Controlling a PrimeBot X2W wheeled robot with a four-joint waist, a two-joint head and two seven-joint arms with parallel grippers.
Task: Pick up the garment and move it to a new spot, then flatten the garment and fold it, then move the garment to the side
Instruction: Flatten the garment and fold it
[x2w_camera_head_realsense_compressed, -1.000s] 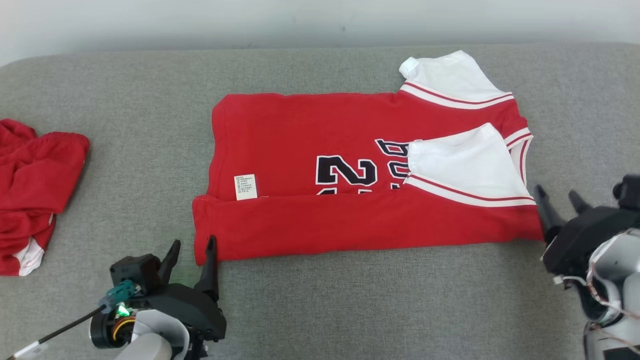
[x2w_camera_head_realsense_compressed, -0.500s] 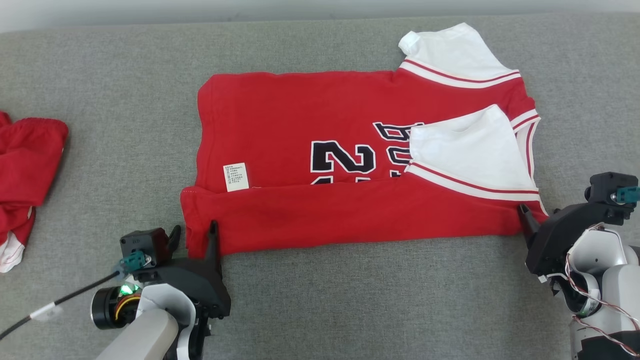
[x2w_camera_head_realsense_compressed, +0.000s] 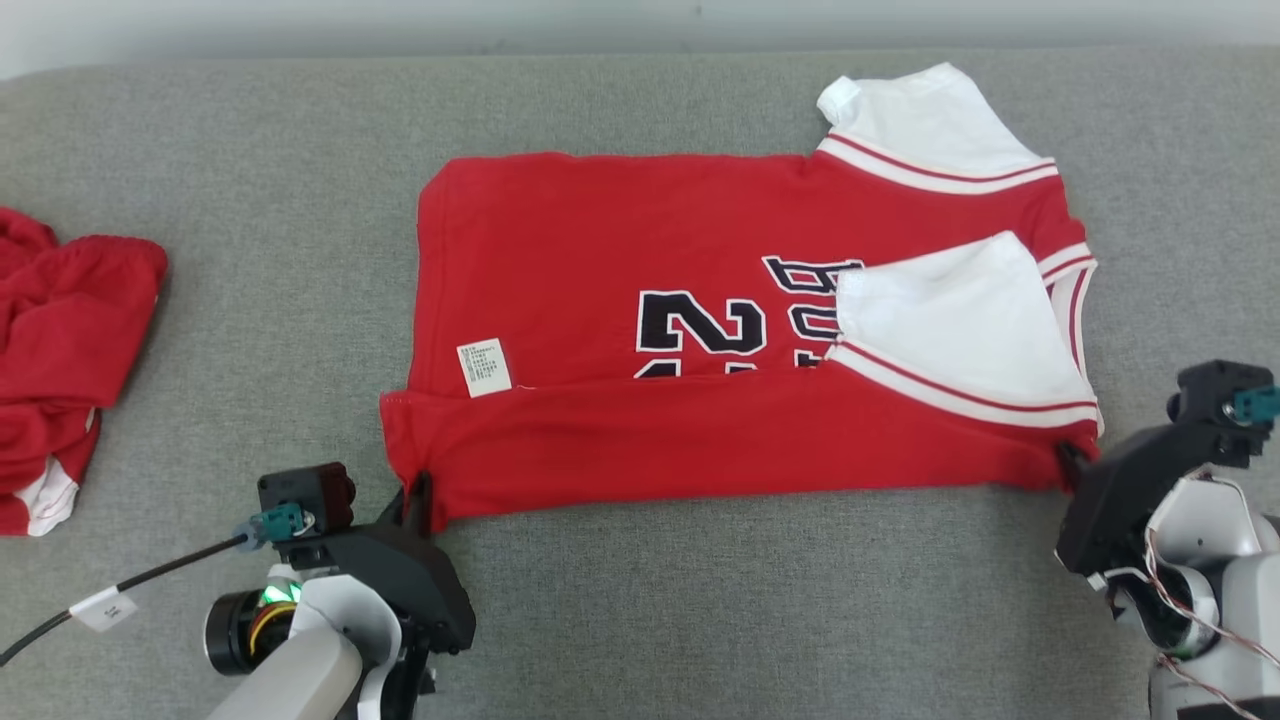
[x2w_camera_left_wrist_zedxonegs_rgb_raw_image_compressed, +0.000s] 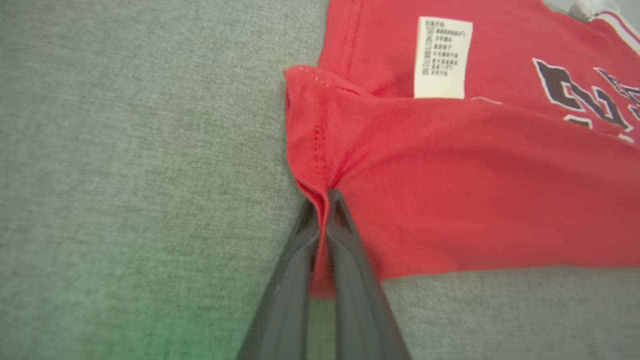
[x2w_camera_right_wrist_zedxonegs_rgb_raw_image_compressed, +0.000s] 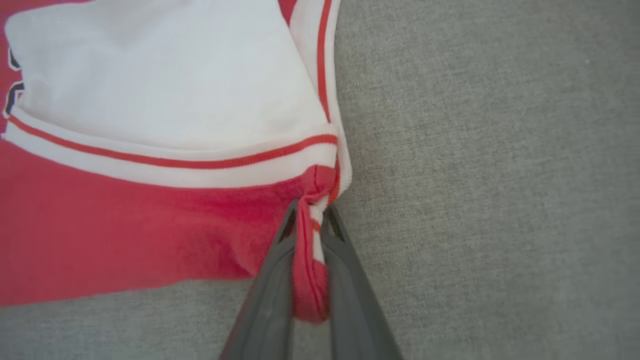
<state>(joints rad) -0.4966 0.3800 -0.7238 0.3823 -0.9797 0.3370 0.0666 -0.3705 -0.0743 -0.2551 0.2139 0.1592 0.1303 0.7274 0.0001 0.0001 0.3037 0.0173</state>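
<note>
The garment (x2w_camera_head_realsense_compressed: 700, 320) is a red jersey with white sleeves and dark numbers, lying flat on the grey cushion with its near long edge folded over. My left gripper (x2w_camera_head_realsense_compressed: 417, 493) is shut on the garment's near left corner; the left wrist view shows both fingers pinching the red hem (x2w_camera_left_wrist_zedxonegs_rgb_raw_image_compressed: 320, 165) at the gripper tips (x2w_camera_left_wrist_zedxonegs_rgb_raw_image_compressed: 324, 197). My right gripper (x2w_camera_head_realsense_compressed: 1070, 458) is shut on the near right corner, where red and white trim (x2w_camera_right_wrist_zedxonegs_rgb_raw_image_compressed: 315, 185) bunches between the tips (x2w_camera_right_wrist_zedxonegs_rgb_raw_image_compressed: 311, 210).
A second red piece of clothing (x2w_camera_head_realsense_compressed: 60, 340) lies crumpled at the far left of the cushion (x2w_camera_head_realsense_compressed: 250, 250). A white care label (x2w_camera_head_realsense_compressed: 484, 367) shows on the jersey. Bare grey cushion runs along the front, between my arms. A pale wall edges the back.
Both grippers have gone from open to shut on the jersey's near corners. The head camera has shifted slightly between frames.
</note>
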